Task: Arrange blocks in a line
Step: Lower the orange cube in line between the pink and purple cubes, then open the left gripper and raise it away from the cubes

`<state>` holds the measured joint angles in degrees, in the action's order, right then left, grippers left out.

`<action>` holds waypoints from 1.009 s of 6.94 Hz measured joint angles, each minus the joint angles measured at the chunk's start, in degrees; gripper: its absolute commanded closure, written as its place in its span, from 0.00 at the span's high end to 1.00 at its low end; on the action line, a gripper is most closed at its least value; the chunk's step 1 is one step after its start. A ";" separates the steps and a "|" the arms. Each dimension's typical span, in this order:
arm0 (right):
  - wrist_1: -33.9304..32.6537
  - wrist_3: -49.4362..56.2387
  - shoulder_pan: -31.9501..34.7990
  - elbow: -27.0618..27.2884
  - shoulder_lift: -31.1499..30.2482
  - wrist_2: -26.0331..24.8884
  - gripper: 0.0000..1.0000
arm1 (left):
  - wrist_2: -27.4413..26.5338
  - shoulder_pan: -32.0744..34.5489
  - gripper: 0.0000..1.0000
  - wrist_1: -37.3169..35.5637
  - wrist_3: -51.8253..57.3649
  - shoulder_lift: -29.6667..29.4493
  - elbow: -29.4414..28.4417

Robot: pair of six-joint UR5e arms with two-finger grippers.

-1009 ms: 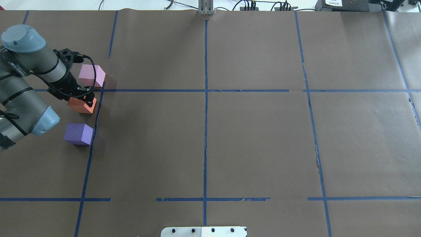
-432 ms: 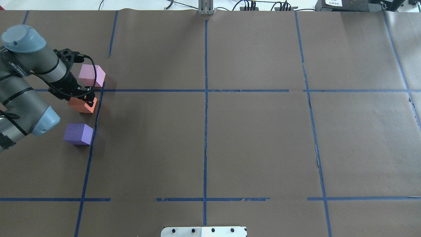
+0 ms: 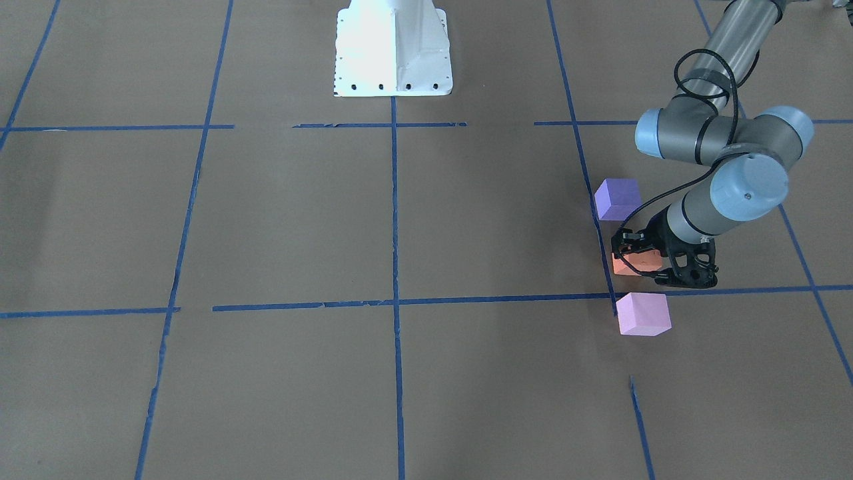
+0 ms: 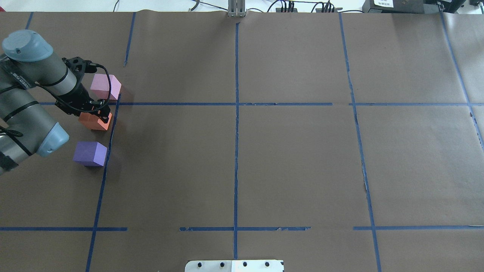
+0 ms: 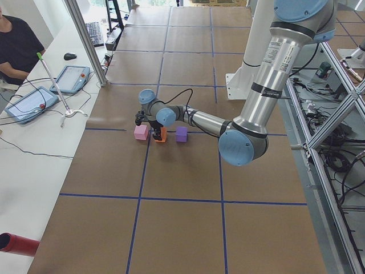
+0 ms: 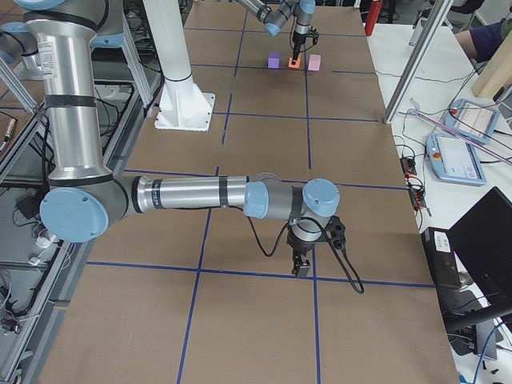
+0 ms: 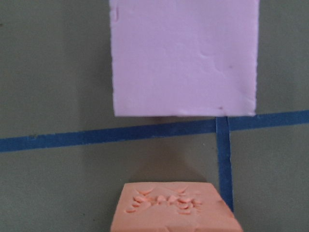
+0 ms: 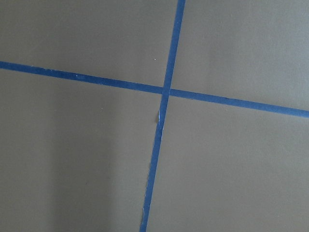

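Orange block [image 4: 89, 121]: sitting upper left, between pink block [image 4: 105, 86] and purple block [image 4: 90, 153], apart from both. Left gripper [image 4: 99, 114]: straddling it, grip impossible to tell. Right gripper [image 6: 302, 266]: hovering lower centre, state likewise unclear.

Silver arm [image 3: 730, 37], blue joint caps [image 3: 750, 185], black cable [image 4: 109, 79]
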<state>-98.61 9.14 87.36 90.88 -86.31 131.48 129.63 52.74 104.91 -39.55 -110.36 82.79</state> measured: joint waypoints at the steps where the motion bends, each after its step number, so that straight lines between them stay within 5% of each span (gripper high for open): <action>1: 0.00 0.00 0.00 0.00 0.00 0.00 1.00 | 0.01 0.00 1.00 0.02 0.00 -0.02 0.00; 7: 0.00 0.00 0.00 0.00 0.00 0.00 1.00 | -0.16 1.90 1.00 -1.38 -2.16 0.66 4.99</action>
<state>-98.61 9.14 87.36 90.88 -86.31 131.48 129.46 54.64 103.52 -41.71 -109.70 87.79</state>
